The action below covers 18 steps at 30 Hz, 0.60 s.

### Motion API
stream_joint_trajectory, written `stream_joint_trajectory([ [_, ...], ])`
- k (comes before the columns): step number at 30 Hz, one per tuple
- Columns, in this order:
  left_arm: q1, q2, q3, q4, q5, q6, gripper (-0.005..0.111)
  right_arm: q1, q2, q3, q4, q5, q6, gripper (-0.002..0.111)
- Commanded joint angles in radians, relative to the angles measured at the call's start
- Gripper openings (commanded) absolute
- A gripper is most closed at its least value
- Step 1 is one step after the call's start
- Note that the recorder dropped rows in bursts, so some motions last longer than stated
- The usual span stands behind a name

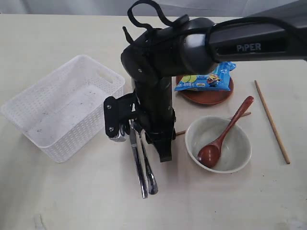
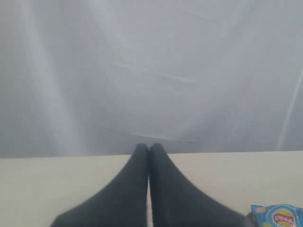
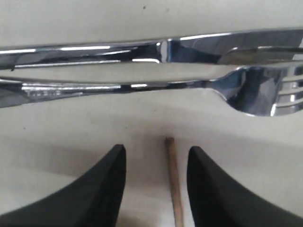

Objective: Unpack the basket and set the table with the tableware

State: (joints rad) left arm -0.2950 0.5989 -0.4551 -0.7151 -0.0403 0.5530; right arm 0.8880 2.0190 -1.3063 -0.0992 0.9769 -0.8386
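- My right pincer (image 3: 156, 150) hangs low over the surface (image 3: 71, 123), its jaws apart and gripping nothing.
- A wooden chopstick (image 3: 173, 189) lies on the surface between my two jaws, clear of both, with its end about level with my fingertips.
- Just beyond my fingertips the fork (image 3: 189, 85) lies crosswise. The knife (image 3: 142, 49) lies alongside it on the far side, almost parallel.
- The bowl (image 1: 241, 160) sits near this pincer on the chopstick's side. The wooden spoon (image 1: 218, 143) rests in it, with its handle leaning over the rim.
- Past the bowl, the plate (image 1: 213, 99) carries a blue chip bag (image 1: 206, 79).
- A second chopstick (image 1: 272, 122) lies well apart from my pincer, beyond the bowl.
- The basket (image 1: 76, 141) stands on the opposite side of the knife and fork from my pincer.
- My left pincer (image 2: 148, 147) has its jaws pressed together on nothing, and the chip bag is far from it.
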Motion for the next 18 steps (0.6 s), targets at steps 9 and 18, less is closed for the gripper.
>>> stream_joint_trajectory([
  [9, -0.007, -0.006, 0.005, 0.005, -0.01, -0.005, 0.0, -0.015, 0.059, -0.007, -0.05, -0.003, 0.004, 0.041],
  [18, -0.007, -0.006, 0.005, 0.005, -0.01, -0.005, 0.0, -0.015, 0.093, -0.007, -0.107, -0.007, 0.004, 0.007],
])
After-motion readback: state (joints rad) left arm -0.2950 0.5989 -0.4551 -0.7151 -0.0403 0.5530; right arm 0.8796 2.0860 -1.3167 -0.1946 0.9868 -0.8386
